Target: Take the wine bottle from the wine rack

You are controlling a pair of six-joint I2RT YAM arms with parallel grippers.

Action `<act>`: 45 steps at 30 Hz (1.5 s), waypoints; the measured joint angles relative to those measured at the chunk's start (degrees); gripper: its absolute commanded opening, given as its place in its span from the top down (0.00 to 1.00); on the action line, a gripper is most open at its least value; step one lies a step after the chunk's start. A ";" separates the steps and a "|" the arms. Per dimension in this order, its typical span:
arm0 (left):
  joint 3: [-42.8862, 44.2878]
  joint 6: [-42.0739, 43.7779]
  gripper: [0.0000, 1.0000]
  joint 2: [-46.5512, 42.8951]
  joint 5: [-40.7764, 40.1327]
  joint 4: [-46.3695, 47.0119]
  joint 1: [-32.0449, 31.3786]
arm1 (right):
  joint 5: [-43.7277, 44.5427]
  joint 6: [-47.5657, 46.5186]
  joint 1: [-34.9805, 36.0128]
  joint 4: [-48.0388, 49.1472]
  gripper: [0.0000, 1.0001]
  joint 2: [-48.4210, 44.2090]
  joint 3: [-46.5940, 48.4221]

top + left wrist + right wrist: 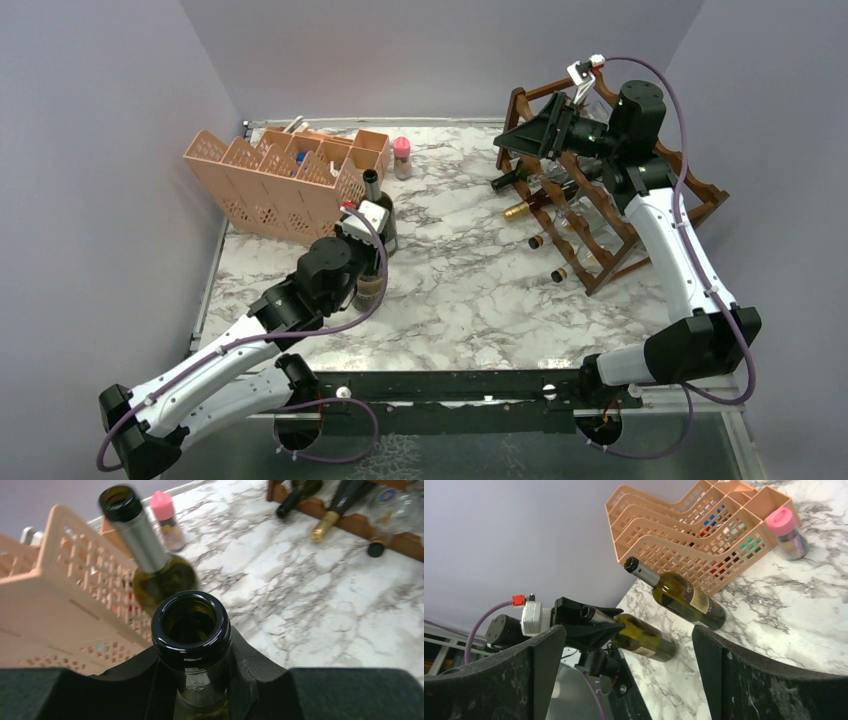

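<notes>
- marble-patterned bench (470, 300), boxed in by plain lilac walls, carries everything. the task's thing, a dark green glass wine bottle (191, 630) with an open mouth, stands upright on the left part, well apart from the rack.
- the left hand (200, 676) is clamped on that bottle's neck just under the lip, one black finger on each side. a grip this high lets the bottle hang plumb, which suits setting it down on its base. i cannot tell whether the base already rests on the bench.
- just beside it stands an olive-green bottle with a silver neck sleeve (150, 555), near the peach-pink plastic lattice organiser (270, 180). i judge the held bottle is being placed in a row with it.
- the dark reddish-brown wooden wine rack (605, 255) of crossed slats sits at the far right. several bottles lie in its cradles, among them a gold-foil-necked bottle (520, 209). their necks point out toward the middle of the bench, which leaves them free to grasp.
- the right hand (515, 140) hovers over the rack's upper left side, fingers spread wide with nothing between them, probably ready for a bottle there.
- a small pink-capped jar (402, 155) stands near the back edge, between organiser and rack, out of both arms' way.
</notes>
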 measured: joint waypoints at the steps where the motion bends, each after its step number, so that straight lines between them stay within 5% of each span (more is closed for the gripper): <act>1: -0.98 0.07 1.00 -0.57 -0.90 0.31 0.50 | 0.13 -1.27 0.00 -0.76 0.00 -0.24 0.02; 17: -4.76 -1.46 1.00 -0.07 2.58 6.47 36.85 | 7.89 -15.23 0.00 -13.18 0.00 -1.57 3.37; 30: -5.66 -4.96 0.99 7.04 0.46 15.30 40.94 | 8.50 -17.59 0.00 -15.39 0.00 -1.79 3.37; 33: -5.84 -5.51 0.87 7.08 0.17 15.63 40.94 | 8.55 -18.18 0.00 -15.45 0.00 -1.88 3.39; 40: -5.84 -5.66 0.21 7.10 -0.52 15.45 40.94 | 8.52 -19.12 0.13 -15.96 0.00 -1.88 3.39; 45: -5.70 -6.12 0.01 6.54 -0.92 13.68 41.29 | 8.52 -19.67 0.70 -16.92 0.00 -1.77 3.48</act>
